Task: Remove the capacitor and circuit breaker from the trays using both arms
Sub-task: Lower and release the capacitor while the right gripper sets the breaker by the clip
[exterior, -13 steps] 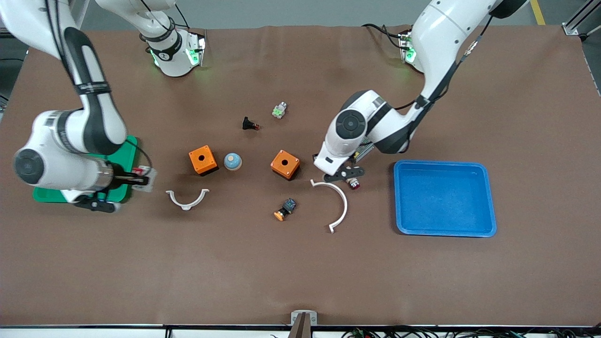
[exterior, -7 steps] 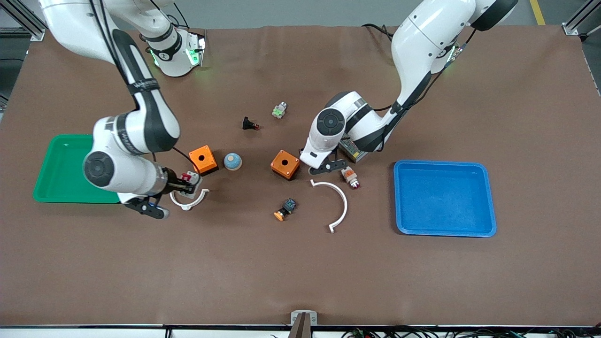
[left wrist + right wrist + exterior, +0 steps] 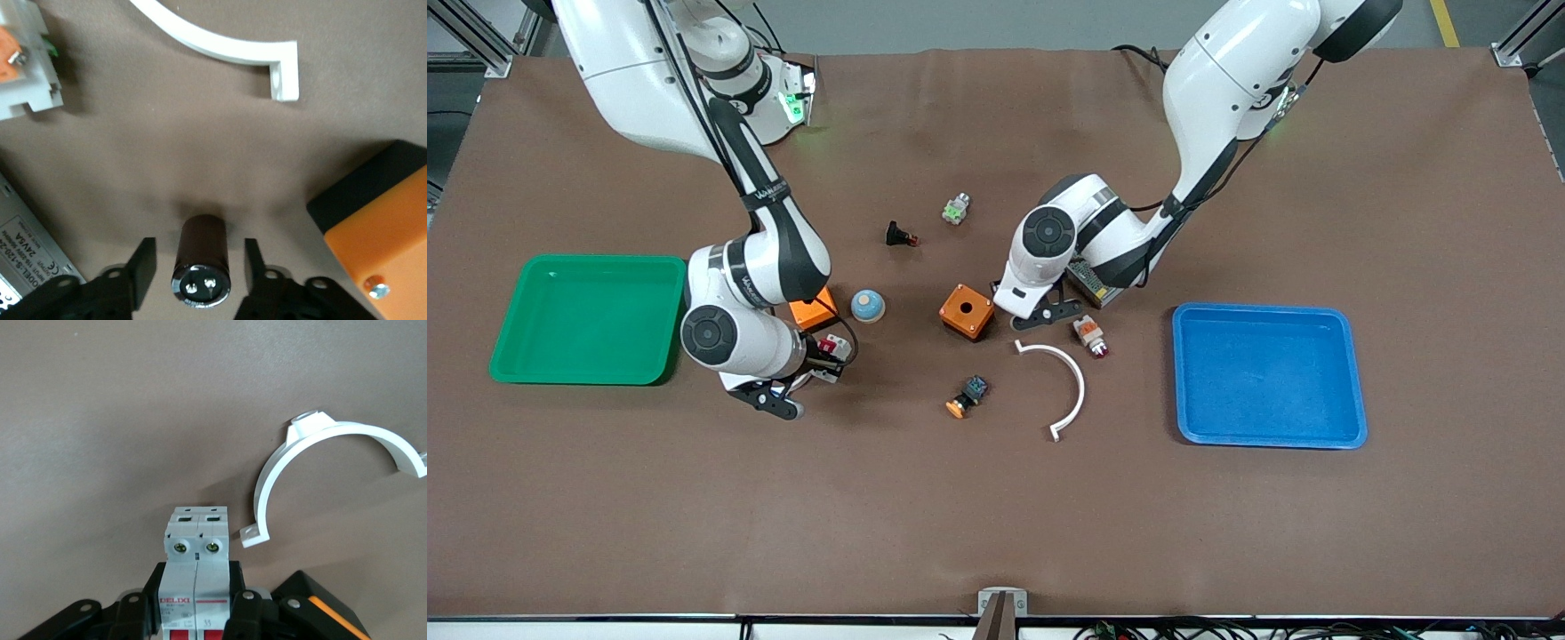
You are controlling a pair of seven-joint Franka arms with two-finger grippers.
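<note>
The capacitor (image 3: 202, 261), a small black cylinder, lies on the brown table between the fingers of my left gripper (image 3: 199, 244), with a gap on each side. The gripper is open. In the front view my left gripper (image 3: 1047, 313) is low beside an orange box (image 3: 967, 311), and the hand hides the capacitor. My right gripper (image 3: 197, 590) is shut on the white-grey breaker (image 3: 198, 560). In the front view the gripper (image 3: 823, 351) holds the breaker (image 3: 831, 347) low over a white clamp, beside the other orange box (image 3: 809, 311).
A green tray (image 3: 525, 356) lies at the right arm's end and a blue tray (image 3: 1267, 373) at the left arm's end. Between them lie a white arc (image 3: 1074, 382), an indicator light (image 3: 1089, 333), an orange-capped switch (image 3: 967, 396), a blue dome (image 3: 867, 305), a black button (image 3: 900, 236) and a grey power supply (image 3: 1089, 280).
My right arm has carried the breaker from over the green tray toward the table's middle, to beside the orange box. My left gripper has shifted from the indicator light toward the other orange box.
</note>
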